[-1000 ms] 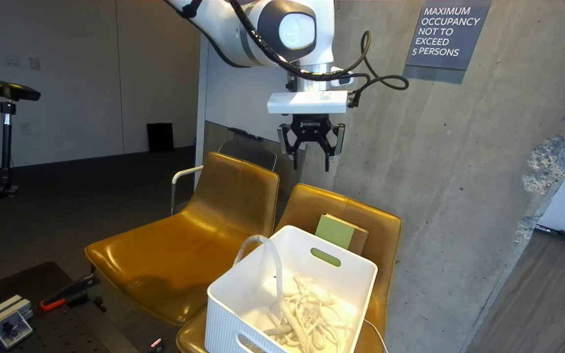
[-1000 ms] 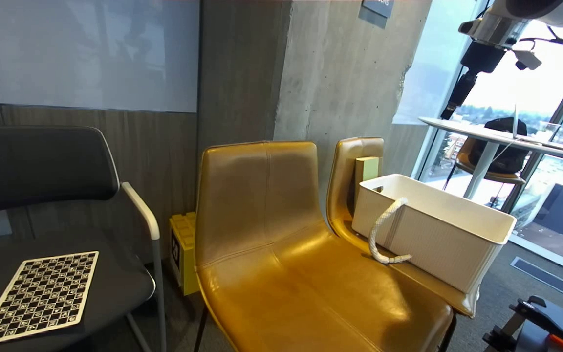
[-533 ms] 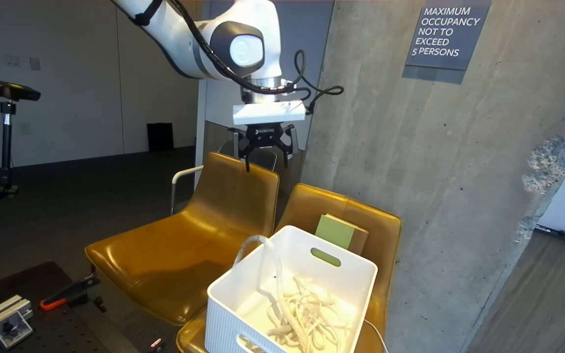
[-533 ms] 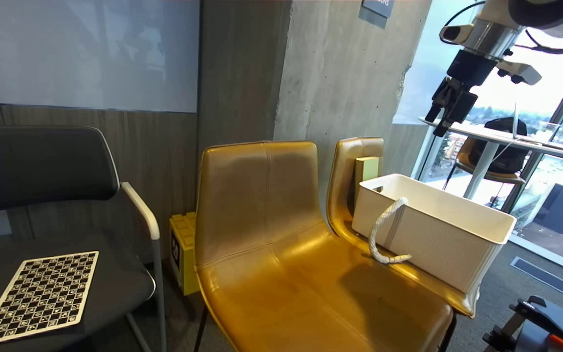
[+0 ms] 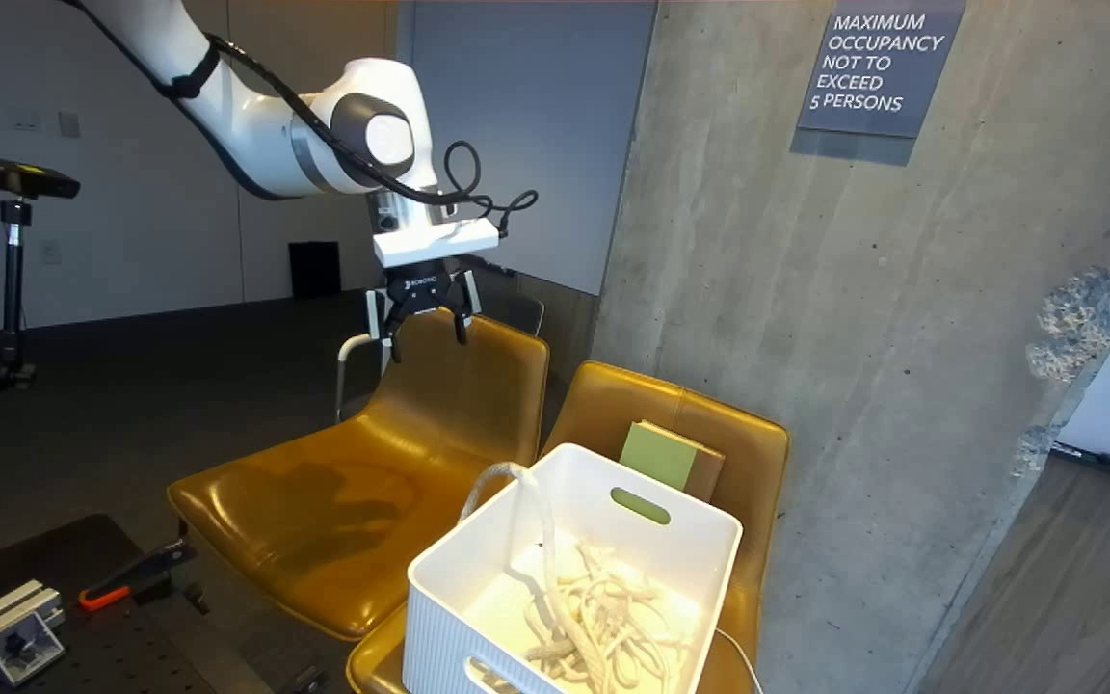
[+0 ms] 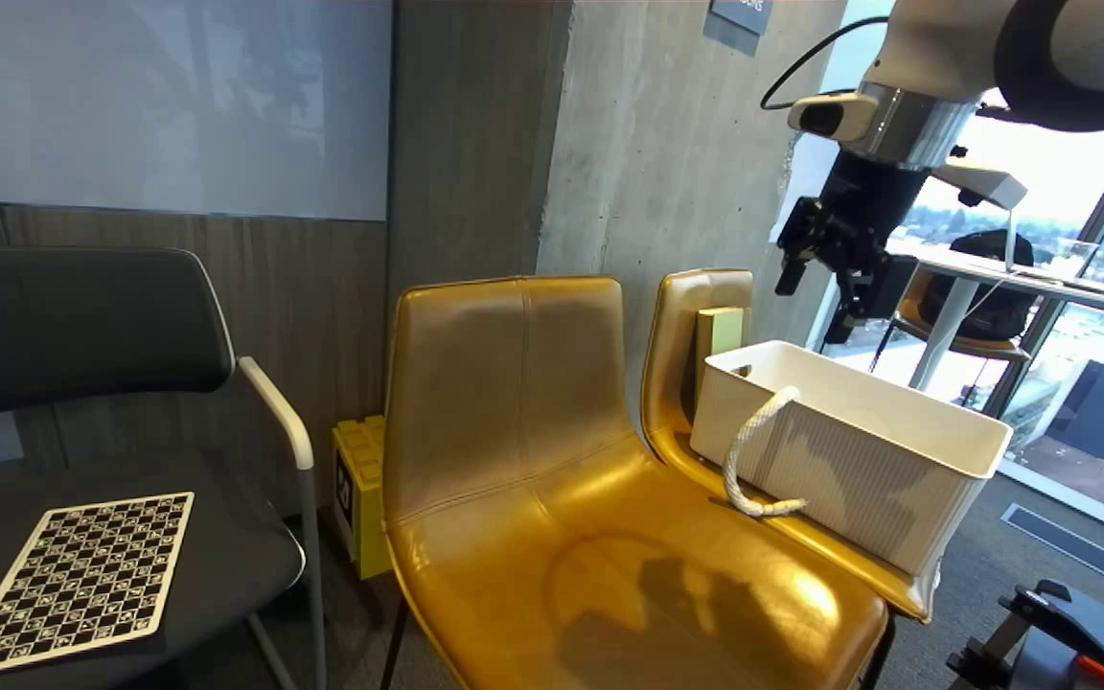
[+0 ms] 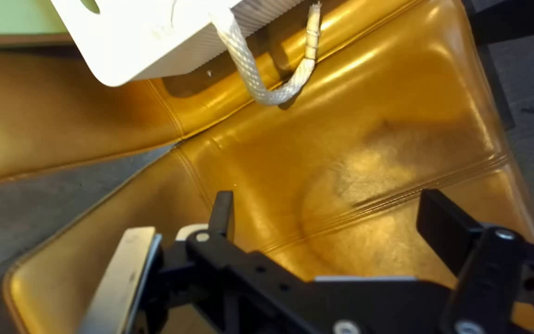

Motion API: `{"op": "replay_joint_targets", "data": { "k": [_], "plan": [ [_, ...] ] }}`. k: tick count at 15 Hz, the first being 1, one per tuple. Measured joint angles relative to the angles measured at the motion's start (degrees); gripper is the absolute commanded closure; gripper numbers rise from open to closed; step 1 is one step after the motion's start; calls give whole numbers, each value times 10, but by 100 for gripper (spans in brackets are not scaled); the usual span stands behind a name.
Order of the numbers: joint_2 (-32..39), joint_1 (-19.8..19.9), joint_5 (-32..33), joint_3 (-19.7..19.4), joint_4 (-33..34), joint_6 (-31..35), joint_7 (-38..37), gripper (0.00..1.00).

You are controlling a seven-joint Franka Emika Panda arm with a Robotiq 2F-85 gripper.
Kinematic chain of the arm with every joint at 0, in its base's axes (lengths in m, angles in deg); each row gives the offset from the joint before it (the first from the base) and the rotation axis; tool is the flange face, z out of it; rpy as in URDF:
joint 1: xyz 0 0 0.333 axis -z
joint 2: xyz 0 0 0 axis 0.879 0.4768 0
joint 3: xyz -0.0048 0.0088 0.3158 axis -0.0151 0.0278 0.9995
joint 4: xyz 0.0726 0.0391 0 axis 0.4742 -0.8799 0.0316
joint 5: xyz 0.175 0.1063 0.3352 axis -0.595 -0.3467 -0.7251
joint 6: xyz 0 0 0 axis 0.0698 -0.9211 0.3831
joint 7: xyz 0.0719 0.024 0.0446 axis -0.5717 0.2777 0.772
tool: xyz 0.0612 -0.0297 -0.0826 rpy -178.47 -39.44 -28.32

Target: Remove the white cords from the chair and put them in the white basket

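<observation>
The hand [image 5: 429,345], spread wide, hangs above the chair [image 5: 276,501]. Most of the cords [image 5: 608,617] lie tangled in the basket [image 5: 444,622]; 1 end loops over the side and dangles outside. The basket stands upright on the neighbouring seat [image 5: 757,482].

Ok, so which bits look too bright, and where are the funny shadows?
In the wrist view, the white basket glares almost plain white inside, and the yellow chair beside it has shiny spots; in an exterior view, the window is washed out near the top; in both exterior views, dark shadows, probably from the robot arm, fall on that chair's seat.
</observation>
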Motion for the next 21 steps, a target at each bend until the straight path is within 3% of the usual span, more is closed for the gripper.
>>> {"op": "replay_joint_targets", "data": {
  "k": [4,10,20,21],
  "plan": [
    [34,-28,108,6,-26,40,0,0],
    [118,-30,301,-18,-3,83,-17,0],
    [225,-21,455,-48,60,85,-92,0],
    [232,-19,468,-50,66,85,-100,8]
  ]
}}
